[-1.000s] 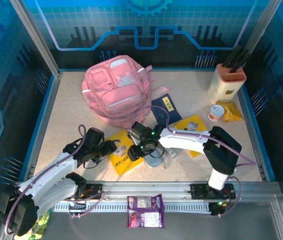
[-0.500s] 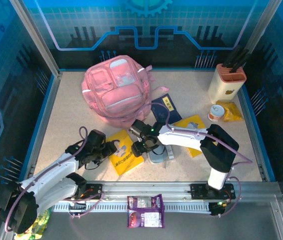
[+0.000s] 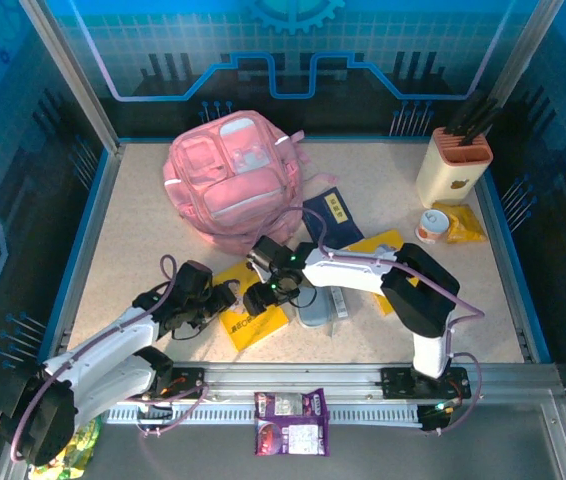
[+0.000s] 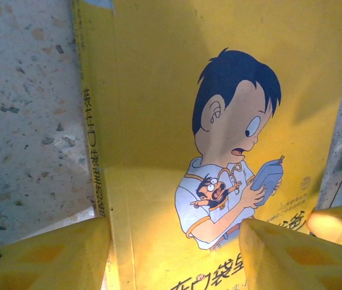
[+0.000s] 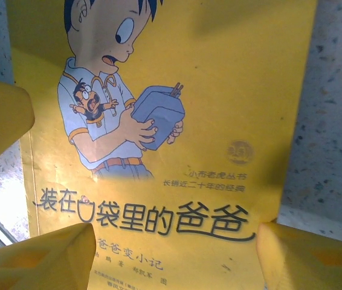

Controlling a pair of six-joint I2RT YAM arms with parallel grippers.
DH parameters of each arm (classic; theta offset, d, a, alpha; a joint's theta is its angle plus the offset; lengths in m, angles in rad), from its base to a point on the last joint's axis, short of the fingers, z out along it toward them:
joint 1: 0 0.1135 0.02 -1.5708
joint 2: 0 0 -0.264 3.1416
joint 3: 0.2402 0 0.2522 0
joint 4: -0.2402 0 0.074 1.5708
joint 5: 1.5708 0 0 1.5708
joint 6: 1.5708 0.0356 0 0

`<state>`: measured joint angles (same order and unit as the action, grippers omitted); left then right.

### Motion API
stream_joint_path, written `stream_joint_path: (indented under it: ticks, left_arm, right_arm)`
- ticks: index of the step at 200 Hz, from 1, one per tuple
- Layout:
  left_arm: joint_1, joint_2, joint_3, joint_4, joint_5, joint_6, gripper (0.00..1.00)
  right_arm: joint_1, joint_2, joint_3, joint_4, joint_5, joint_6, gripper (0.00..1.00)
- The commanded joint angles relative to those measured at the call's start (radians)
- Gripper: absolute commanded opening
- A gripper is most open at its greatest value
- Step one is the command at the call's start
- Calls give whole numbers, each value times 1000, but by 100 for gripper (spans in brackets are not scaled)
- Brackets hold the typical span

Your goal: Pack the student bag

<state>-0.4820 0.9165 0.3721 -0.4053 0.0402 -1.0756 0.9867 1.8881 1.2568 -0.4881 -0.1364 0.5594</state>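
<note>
Two hands: our left hand (image 3: 220, 298) and right hand (image 3: 262, 297) hover part open over the yellow book (image 3: 251, 322), holding nothing.
Change: the right hand has swung left onto the book; a pickup, we judge, comes next.
Bag: the student bag (image 3: 231, 175) lies behind, on the worktop (image 3: 133, 240).
Wrist views: the cover's cartoon boy (image 4: 231, 139); overhead places the bag.

The top external camera sits high above and behind the arm bases (image 3: 178, 382). From well back, it looks down and forward over the whole speckled table (image 3: 133, 220). Each wrist camera looks down past its own yellow fingers (image 4: 44, 257) (image 5: 38, 260), very close to the yellow picture book (image 3: 253, 325) (image 4: 159, 109) (image 5: 219, 90). All three views share that book. Both wrist views show its cartoon boy (image 4: 231, 133) (image 5: 98, 90) upright.
</note>
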Motion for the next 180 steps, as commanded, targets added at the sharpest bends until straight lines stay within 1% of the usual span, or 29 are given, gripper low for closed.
stream_joint_path:
  ticks: [1,32,67,98,127,155,166,180]
  left_arm:
    - [-10,5,-21,57,38,-16,57]
    - [-10,33,-32,133,83,-13,55]
    - [-14,101,-24,190,110,-5,51]
    - [-21,110,-35,199,83,-11,49]
    - [-23,106,-39,188,79,-10,47]
    - [-22,99,-41,177,69,-11,45]
    - [-22,97,-39,176,70,-10,44]
    - [-24,94,-37,169,69,-11,43]
  right_arm:
    - [-11,28,7,23,-61,13,72]
    - [-11,29,-8,62,-99,29,72]
    - [-11,29,-37,131,-148,86,69]
    - [-14,20,-49,162,-184,103,67]
    - [-16,-20,-54,190,-213,110,65]
    - [-35,-41,-48,194,-258,116,64]
    - [-44,-52,-41,164,-243,103,64]
    - [-56,-72,-30,88,-158,71,66]
